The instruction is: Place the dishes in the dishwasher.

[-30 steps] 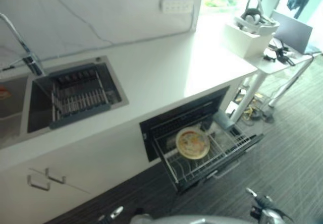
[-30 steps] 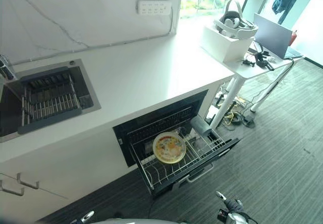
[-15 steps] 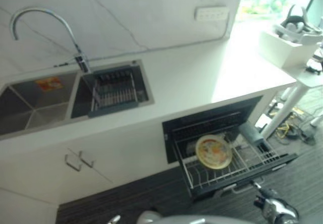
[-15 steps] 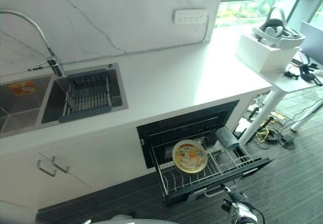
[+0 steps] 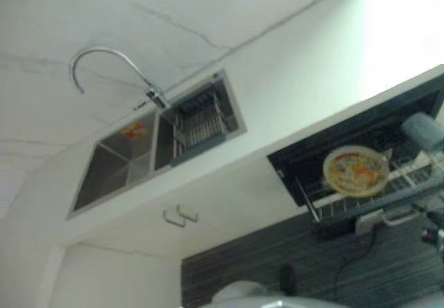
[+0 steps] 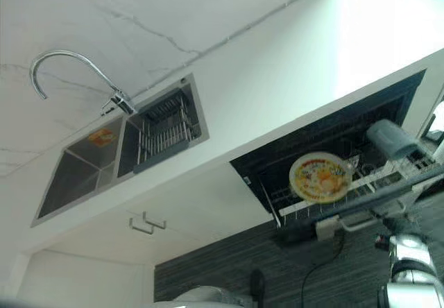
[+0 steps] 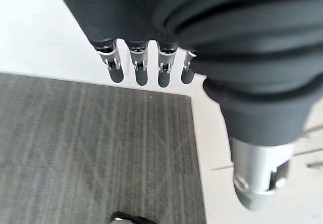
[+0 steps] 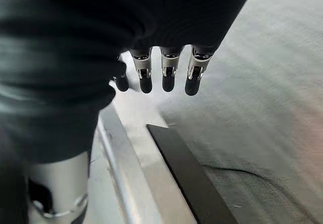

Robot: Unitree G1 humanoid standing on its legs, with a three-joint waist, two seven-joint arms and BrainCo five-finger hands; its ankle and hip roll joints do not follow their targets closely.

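The dishwasher drawer [image 6: 361,211] stands pulled out under the counter. A round plate [image 6: 320,177] with a yellow and red picture stands upright in its wire rack [image 6: 291,200]. A grey cup [image 6: 392,139] lies at the rack's right end. My left hand [image 7: 139,65] hangs over the dark striped floor, fingers straight and holding nothing. Beside a dark panel edge near the floor, my right hand [image 8: 169,72] hangs the same way, fingers straight and empty. Both hands are well apart from the plate.
A double sink [image 5: 118,166] with a curved faucet [image 5: 104,55] is set in the white counter [image 5: 298,93]; a wire drying basket [image 5: 201,124] sits in its right basin. Cabinet handles [image 5: 179,216] show below the sink.
The whole picture has swung and tilted, so the camera moved. The plate and cup stay in the rack as before.
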